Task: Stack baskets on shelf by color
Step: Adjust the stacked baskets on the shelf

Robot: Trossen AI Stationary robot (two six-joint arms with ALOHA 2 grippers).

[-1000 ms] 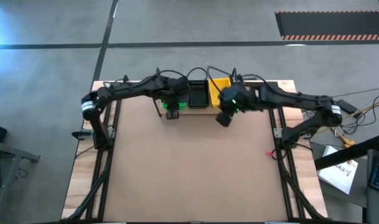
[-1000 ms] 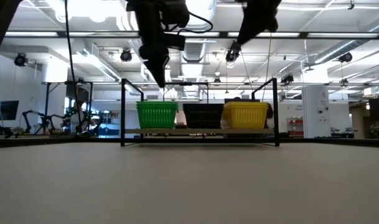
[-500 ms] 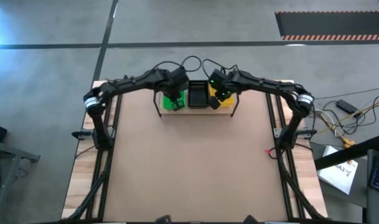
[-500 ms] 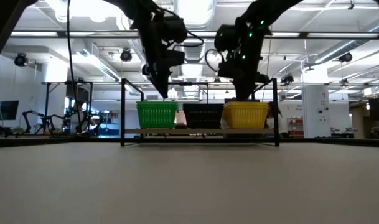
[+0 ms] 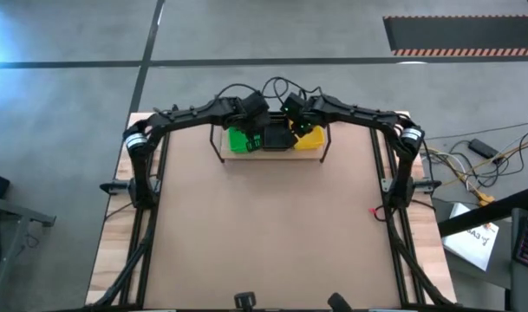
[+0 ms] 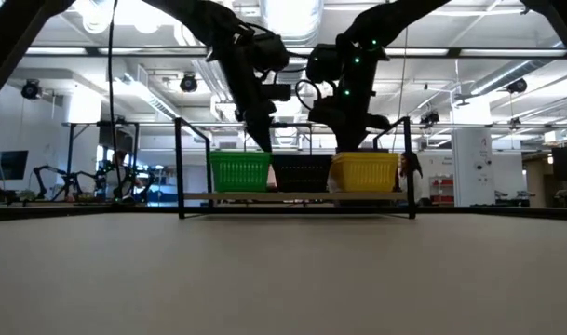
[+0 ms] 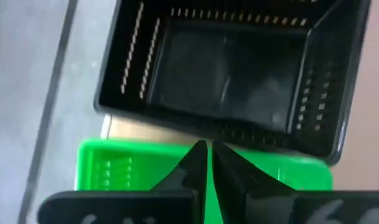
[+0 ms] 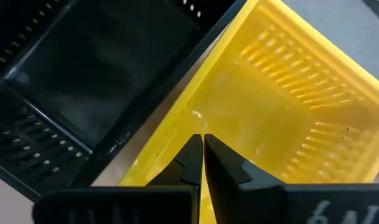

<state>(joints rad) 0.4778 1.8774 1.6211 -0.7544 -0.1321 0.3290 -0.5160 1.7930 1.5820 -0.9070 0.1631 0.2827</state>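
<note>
A wooden shelf (image 6: 302, 196) with black wire ends stands at the middle of the table's far edge. On it sit a green basket (image 6: 239, 171), a black basket (image 6: 302, 173) and a yellow basket (image 6: 365, 171) side by side. My left gripper (image 7: 205, 149) is shut, its tips at the green basket's rim on the side next to the black basket (image 7: 226, 81). My right gripper (image 8: 199, 142) is shut, its tips at the yellow basket's rim beside the black basket (image 8: 83, 81). In the high view, both grippers, left (image 5: 257, 139) and right (image 5: 291, 132), meet over the shelf. My left gripper's shut fingers slant down from above onto the green basket's rim (image 7: 177, 152) facing the black basket, lying across that rim. Whether they touch it, I cannot tell. My right gripper's shut fingers slant down onto the yellow basket's rim (image 8: 177, 134) nearest the black basket; touching or not, I cannot tell.
Wide brown tabletop (image 5: 272, 234) stretches from the shelf to the near edge. Two small dark things (image 5: 244, 300) (image 5: 337, 301) show at that near edge. Cables and papers (image 5: 476, 234) lie off the table's right side.
Both arms have swung from in front of the shelf toward the far edge and come down. My left gripper has dropped to the green basket's rim. My right gripper has gone left and down, from high above the shelf to the yellow basket's rim.
</note>
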